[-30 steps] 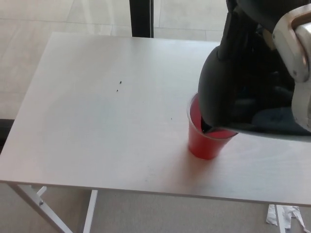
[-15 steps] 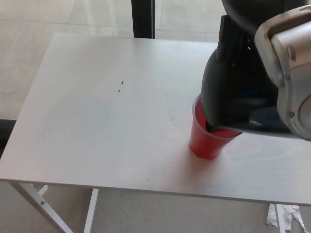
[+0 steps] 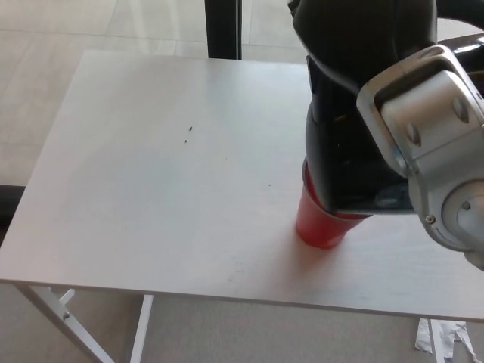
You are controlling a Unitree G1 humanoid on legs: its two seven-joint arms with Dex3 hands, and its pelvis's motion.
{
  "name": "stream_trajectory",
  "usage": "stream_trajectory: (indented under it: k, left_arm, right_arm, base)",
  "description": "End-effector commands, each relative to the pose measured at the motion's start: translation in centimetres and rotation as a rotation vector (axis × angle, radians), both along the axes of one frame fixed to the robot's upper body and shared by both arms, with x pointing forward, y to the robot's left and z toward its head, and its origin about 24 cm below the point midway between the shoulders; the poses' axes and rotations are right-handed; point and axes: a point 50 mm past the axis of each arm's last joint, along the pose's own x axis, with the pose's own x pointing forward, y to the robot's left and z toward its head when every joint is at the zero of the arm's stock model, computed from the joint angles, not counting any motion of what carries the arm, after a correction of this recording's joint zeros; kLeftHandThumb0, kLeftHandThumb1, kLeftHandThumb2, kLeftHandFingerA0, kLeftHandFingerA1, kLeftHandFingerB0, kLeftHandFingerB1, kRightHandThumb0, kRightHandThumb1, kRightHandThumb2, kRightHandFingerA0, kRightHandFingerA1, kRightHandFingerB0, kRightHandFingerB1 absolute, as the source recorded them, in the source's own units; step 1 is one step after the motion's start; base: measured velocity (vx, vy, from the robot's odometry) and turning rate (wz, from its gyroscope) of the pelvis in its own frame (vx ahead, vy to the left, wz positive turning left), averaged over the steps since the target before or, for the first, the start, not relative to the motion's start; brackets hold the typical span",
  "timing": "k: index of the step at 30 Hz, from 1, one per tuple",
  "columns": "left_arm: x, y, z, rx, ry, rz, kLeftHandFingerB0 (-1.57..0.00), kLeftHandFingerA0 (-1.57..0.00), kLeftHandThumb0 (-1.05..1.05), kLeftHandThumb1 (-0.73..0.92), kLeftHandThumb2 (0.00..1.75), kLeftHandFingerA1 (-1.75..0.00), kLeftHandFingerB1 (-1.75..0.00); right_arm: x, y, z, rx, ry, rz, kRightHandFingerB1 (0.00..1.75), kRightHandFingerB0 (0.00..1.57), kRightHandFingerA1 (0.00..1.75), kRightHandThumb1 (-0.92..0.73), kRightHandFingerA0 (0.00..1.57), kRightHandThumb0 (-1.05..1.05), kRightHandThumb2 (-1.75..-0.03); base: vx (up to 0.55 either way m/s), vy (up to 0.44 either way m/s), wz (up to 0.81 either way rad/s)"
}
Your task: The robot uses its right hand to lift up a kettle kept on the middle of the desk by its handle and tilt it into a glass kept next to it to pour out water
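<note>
Pale floor tiles and a dark vertical post show behind a white worktop, which fills most of the view. Its surface is almost bare; only two tiny dark specks lie on it, left of the middle. Under the near edge a white leg of the frame is visible, and some crumpled paper lies on the floor at the lower right.

On the right part of the worktop stands a red cup, upright, close to the near edge. Only its lower wall and a piece of the rim on the left can be seen. Directly over it hangs a black kettle, lifted off the worktop and leaning so that its lower end covers the mouth of the cup. I cannot see if water is running out, because the kettle body hides the inside of the cup.

From the upper right comes the robot's right arm. Its grey wrist block sits very near the camera and covers part of the kettle. The right hand is a dark mass at the top of the kettle, and the kettle hangs from it, so it is clamped on the kettle; the single fingers I cannot separate. The left hand does not appear.
</note>
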Motion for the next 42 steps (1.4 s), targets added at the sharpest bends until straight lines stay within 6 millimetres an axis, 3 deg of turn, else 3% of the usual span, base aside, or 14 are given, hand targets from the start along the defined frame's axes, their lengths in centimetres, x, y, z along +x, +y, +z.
stream_trajectory:
  k: [1, 4, 6, 7, 8, 20, 21, 25, 29, 31, 36, 39, 40, 42]
  left_arm:
    - [-0.5, 0.4, 0.1, 0.020, 0.022, 0.015, -0.44, -0.55, -1.05, 0.47, 1.33, -0.60, -0.87]
    - [-0.7, 0.5, 0.0, 0.019, 0.025, 0.020, -0.45, -0.55, -1.05, 0.61, 1.05, -0.63, -0.89]
    - [-0.7, 0.5, 0.1, 0.012, 0.022, 0.021, -0.44, -0.54, -1.05, 0.60, 1.05, -0.63, -0.90]
    - [-0.7, 0.5, 0.1, 0.012, 0.025, 0.022, -0.44, -0.55, -1.05, 0.45, 1.33, -0.63, -0.90]
    - [-0.8, 0.6, 0.0, 0.011, 0.025, 0.025, -0.45, -0.54, -1.05, 0.60, 1.05, -0.63, -0.90]
    - [-1.3, 0.9, -0.1, 0.013, 0.028, 0.037, -0.45, -0.55, -1.05, 0.61, 1.05, -0.64, -0.91]
    - [-1.4, 1.0, -0.1, 0.012, 0.027, 0.039, -0.44, -0.55, -1.05, 0.61, 1.05, -0.65, -0.92]
    - [-1.5, 1.1, -0.2, 0.011, 0.025, 0.042, -0.44, -0.55, -1.05, 0.61, 1.05, -0.66, -0.92]
    - [-1.7, 1.1, -0.3, 0.017, 0.035, 0.048, -0.44, -0.55, -1.05, 0.62, 1.06, -0.63, -0.90]
    - [-1.8, 1.1, -0.4, 0.013, 0.040, 0.054, -0.43, -0.55, -1.05, 0.47, 1.34, -0.61, -0.88]
    - [-1.9, 1.2, -0.4, 0.018, 0.039, 0.052, -0.42, -0.54, -1.05, 0.63, 1.06, -0.62, -0.89]
    - [-1.9, 1.2, -0.3, 0.017, 0.040, 0.053, -0.42, -0.54, -1.05, 0.63, 1.06, -0.62, -0.89]
    - [-1.9, 1.2, -0.4, 0.027, 0.058, 0.057, -0.43, -0.56, -1.05, 0.49, 1.35, -0.56, -0.82]
    - [-2.1, 1.3, -0.5, 0.024, 0.059, 0.062, -0.41, -0.56, -1.05, 0.47, 1.34, -0.59, -0.87]
  right_arm:
    - [0.5, -0.3, -1.8, 0.022, 0.123, 0.009, 1.14, 0.88, 1.72, -0.60, 1.08, -0.38, -0.96]
    - [1.2, -1.6, -0.5, 0.111, 0.157, -0.044, 1.02, 0.89, 1.36, -0.52, 1.26, -0.42, -1.07]
    - [1.9, -3.4, 0.6, 0.162, 0.141, -0.073, 1.02, 0.80, 1.72, -0.64, 0.99, -0.35, -0.88]
    - [2.0, -4.1, 1.0, 0.192, 0.136, -0.081, 1.04, 0.78, 1.73, -0.67, 0.96, -0.37, -0.76]
    - [2.2, -4.7, 1.2, 0.223, 0.107, -0.086, 1.00, 0.81, 1.71, -0.64, 0.97, -0.38, -0.81]
    - [3.3, -13.1, 4.6, 0.571, -0.018, -0.300, 1.08, 0.78, 1.75, -0.71, 0.91, -0.37, -0.66]
    - [3.3, -13.5, 4.6, 0.593, -0.019, -0.305, 1.00, 0.79, 1.34, -0.55, 1.19, -0.39, -0.99]
    - [3.1, -14.9, 4.3, 0.694, -0.024, -0.327, 1.10, 0.78, 1.75, -0.74, 0.91, -0.30, -0.72]
    - [2.5, -17.0, 2.6, 0.831, 0.004, -0.398, 0.88, 0.80, 1.34, -0.55, 1.19, -0.37, -1.00]
    - [1.8, -18.1, 1.3, 0.922, -0.009, -0.399, 1.60, 0.74, 1.75, -0.65, 0.99, -0.32, -0.71]
    - [0.7, -20.7, -1.8, 1.232, 0.019, -0.475, 1.17, 0.73, 1.75, -0.58, 0.87, -0.27, -0.82]
    - [0.4, -21.7, -3.0, 1.357, 0.051, -0.518, 1.31, 0.70, 1.68, -0.58, 0.90, -0.29, -0.82]
    - [0.1, -22.8, -4.6, 1.525, 0.048, -0.557, 1.23, 0.31, 1.75, -0.53, 0.79, -0.19, -0.82]
    - [-0.2, -23.3, -6.1, 1.662, 0.030, -0.586, 1.21, 0.55, 1.67, -0.72, 0.70, -0.28, -0.60]
  base:
    - [0.00, 0.000, 0.00]
    - [0.00, 0.000, 0.00]
    - [0.00, 0.000, 0.00]
    - [0.00, 0.000, 0.00]
    - [0.00, 0.000, 0.00]
    - [0.00, 0.000, 0.00]
    - [0.00, 0.000, 0.00]
    - [0.00, 0.000, 0.00]
    - [0.00, 0.000, 0.00]
    - [0.00, 0.000, 0.00]
    - [0.00, 0.000, 0.00]
    - [0.00, 0.000, 0.00]
    - [0.00, 0.000, 0.00]
    - [0.00, 0.000, 0.00]
